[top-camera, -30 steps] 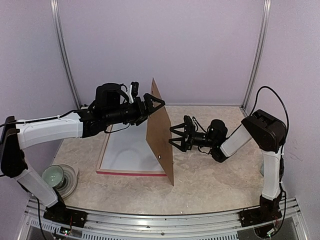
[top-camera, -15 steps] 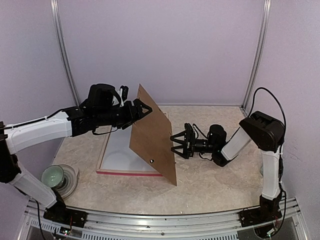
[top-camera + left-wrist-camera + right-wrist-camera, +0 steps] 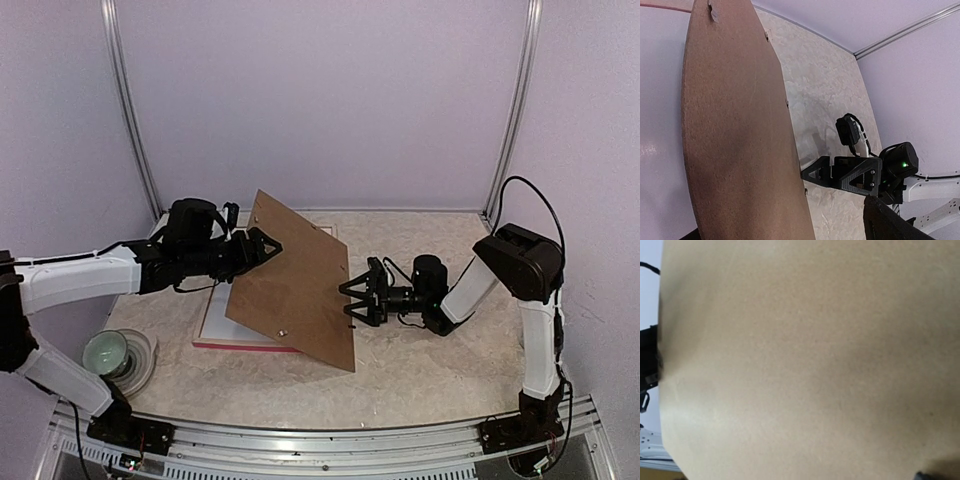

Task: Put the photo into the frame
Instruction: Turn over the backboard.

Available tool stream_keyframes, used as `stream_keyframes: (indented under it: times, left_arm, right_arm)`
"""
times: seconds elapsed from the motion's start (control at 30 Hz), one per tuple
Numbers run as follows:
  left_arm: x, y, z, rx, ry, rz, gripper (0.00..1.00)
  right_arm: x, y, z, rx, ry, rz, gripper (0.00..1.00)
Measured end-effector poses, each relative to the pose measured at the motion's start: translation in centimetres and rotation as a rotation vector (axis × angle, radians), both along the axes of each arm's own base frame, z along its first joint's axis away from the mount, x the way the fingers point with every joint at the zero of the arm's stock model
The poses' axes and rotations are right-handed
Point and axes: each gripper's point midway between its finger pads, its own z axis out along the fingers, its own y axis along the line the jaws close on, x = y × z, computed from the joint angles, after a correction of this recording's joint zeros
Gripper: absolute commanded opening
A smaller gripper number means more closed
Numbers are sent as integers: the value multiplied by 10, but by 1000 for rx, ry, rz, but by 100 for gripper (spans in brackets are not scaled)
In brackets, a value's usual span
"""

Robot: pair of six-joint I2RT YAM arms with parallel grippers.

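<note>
The frame lies flat on the table, its pink-red moulding showing along the near edge and a white surface inside it. The photo is not in view. The brown backing board leans left over the frame, its lower edge on the table. My left gripper is open, with the board's upper left edge between its spread jaws. My right gripper is open, its fingertips touching the board's right edge. The board fills the left of the left wrist view and the whole right wrist view.
A green cup stands on a grey plate at the near left, beside the left arm. Pale walls close the table in at the back and on both sides.
The board has tipped from almost upright to leaning low to the left over the frame. My left gripper has moved left and down with its top edge. My right gripper has stayed at the right edge.
</note>
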Motion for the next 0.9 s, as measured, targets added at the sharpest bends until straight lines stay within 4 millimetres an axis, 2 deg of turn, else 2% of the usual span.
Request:
stream_keyframes:
  times: [0.37,0.67,0.9]
  left_arm:
    - [-3,26,-9,-19,-4,36,79]
    - [-8,40,-42,-37,34,58,79]
    - [-12,55,-66,-52,69,92,78]
  right_arm:
    - [-1,-1,-5,-27,-17,4,99]
    - [-1,-5,-5,-78,3,5,99]
    - [3,-4,5,-103,-19,11,99]
